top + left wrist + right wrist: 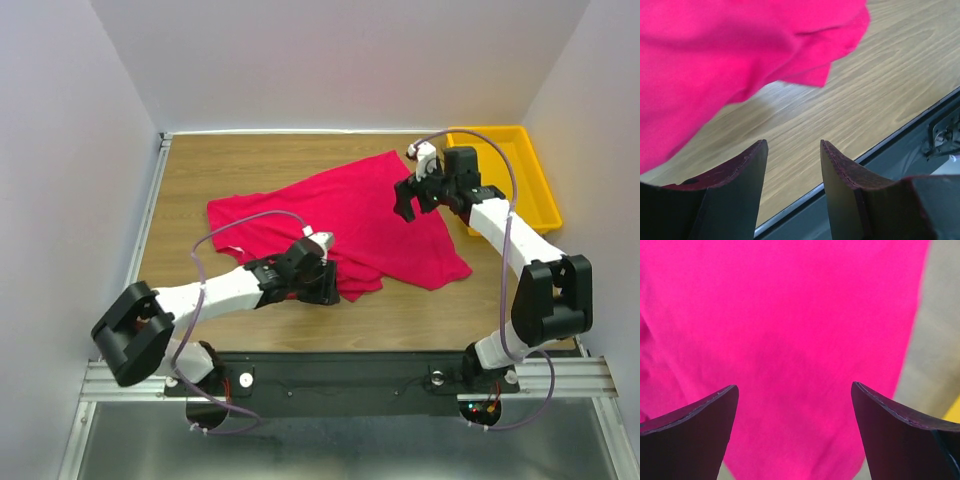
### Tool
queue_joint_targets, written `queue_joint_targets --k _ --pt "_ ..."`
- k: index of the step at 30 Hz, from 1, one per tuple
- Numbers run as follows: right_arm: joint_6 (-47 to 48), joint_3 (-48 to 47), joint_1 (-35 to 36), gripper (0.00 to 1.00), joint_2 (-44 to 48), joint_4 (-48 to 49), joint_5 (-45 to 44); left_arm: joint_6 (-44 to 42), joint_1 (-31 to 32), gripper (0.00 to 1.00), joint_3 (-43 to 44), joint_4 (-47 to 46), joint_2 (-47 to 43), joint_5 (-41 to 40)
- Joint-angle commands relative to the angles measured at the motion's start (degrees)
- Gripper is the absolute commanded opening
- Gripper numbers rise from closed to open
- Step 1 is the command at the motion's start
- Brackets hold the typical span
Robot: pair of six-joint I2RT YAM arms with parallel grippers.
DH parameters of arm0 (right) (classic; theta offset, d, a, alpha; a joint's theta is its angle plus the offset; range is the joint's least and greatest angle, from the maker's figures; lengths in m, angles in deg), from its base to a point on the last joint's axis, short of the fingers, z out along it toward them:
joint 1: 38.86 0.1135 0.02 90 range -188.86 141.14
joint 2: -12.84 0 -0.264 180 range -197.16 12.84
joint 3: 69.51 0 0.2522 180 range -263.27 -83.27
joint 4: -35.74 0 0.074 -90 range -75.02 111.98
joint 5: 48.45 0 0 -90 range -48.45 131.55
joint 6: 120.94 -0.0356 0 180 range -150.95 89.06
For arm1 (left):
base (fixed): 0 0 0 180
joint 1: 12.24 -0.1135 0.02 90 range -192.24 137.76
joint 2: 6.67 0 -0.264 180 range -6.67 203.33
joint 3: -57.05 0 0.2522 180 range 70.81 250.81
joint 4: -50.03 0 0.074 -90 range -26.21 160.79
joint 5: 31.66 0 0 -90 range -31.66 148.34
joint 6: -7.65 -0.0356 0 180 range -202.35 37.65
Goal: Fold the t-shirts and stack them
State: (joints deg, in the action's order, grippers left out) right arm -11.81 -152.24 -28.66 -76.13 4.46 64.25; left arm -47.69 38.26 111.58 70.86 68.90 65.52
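Note:
One crimson-pink t-shirt (pixel 350 215) lies loosely spread and partly rumpled across the middle of the wooden table (pixel 190 170). My left gripper (pixel 322 288) sits low at the shirt's near edge. In the left wrist view it (pixel 792 145) is open over bare wood, nothing between its fingers, and the shirt (pixel 715 60) hangs past it at the upper left. My right gripper (pixel 406 203) hovers over the shirt's right part. The right wrist view shows it (pixel 795 387) wide open above the cloth (pixel 790 315), holding nothing.
A yellow plastic tray (pixel 512 170) stands at the table's back right, close behind the right arm; a sliver of it (pixel 955 412) shows in the right wrist view. The table's metal front rim (pixel 890 142) runs just past the left gripper. White walls enclose the table.

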Motion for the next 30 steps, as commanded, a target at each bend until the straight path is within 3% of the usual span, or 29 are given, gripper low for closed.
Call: queue_joint_targets --k 1,4,10,14,19,20,23,30 --pt "1.96 7.25 -0.70 1.00 2.38 -0.50 1.56 1.12 4.41 0.58 7.89 -0.92 6.75 -8.56" --pt "1.70 8.85 -1.93 1.00 4.24 -0.50 1.12 2.08 6.79 0.59 12.56 0.48 12.04 -11.21" --pt "-0.67 10.87 -8.08 1.00 7.32 -0.50 5.33 2.00 12.51 0.61 27.67 11.98 26.54 -21.92" --pt "-1.20 12.36 -9.93 1.00 8.46 -0.50 6.83 0.86 13.40 0.60 30.76 13.93 32.17 -25.01" --pt "-1.56 13.60 -11.60 1.00 9.25 -0.50 7.45 -0.46 14.10 0.33 30.86 15.69 32.62 -27.13" --pt "-1.73 13.77 -12.04 1.00 9.25 -0.41 7.97 -0.90 14.27 0.22 29.99 16.04 32.10 -27.65" --pt "-2.00 14.04 -12.74 1.00 9.16 -0.50 8.94 -1.52 14.54 0.00 27.61 16.04 30.43 -28.36" --pt "-2.44 14.21 -13.80 1.00 9.25 -0.50 9.73 -5.56 18.13 0.00 24.62 19.03 19.90 -24.24"
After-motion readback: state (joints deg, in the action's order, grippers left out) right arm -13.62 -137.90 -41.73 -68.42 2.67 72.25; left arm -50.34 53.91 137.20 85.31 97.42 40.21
